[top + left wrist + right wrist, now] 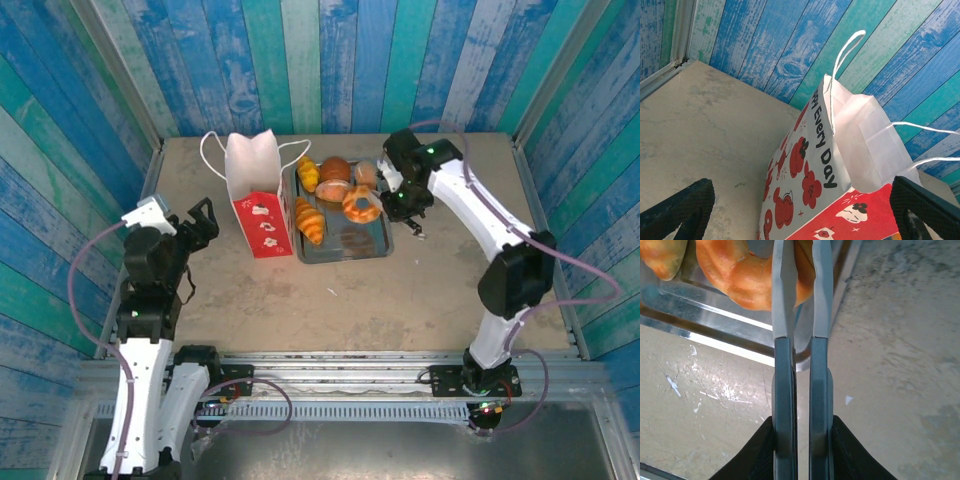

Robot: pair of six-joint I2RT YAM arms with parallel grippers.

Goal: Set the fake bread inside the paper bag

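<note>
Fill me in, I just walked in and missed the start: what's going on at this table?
Two robot arms are bagging toy bread. The right gripper has its fingers closing in the air by the ring-shaped bagel at the right edge of the metal tray, where the rest of the fake bread lies. The paper bag stands upright just left of the tray. The left gripper hangs open beside the bag, facing it, holding nothing.

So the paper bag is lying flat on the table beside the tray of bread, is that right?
Not quite: the paper bag stands upright beside the tray of bread. The top external view shows it.
</note>
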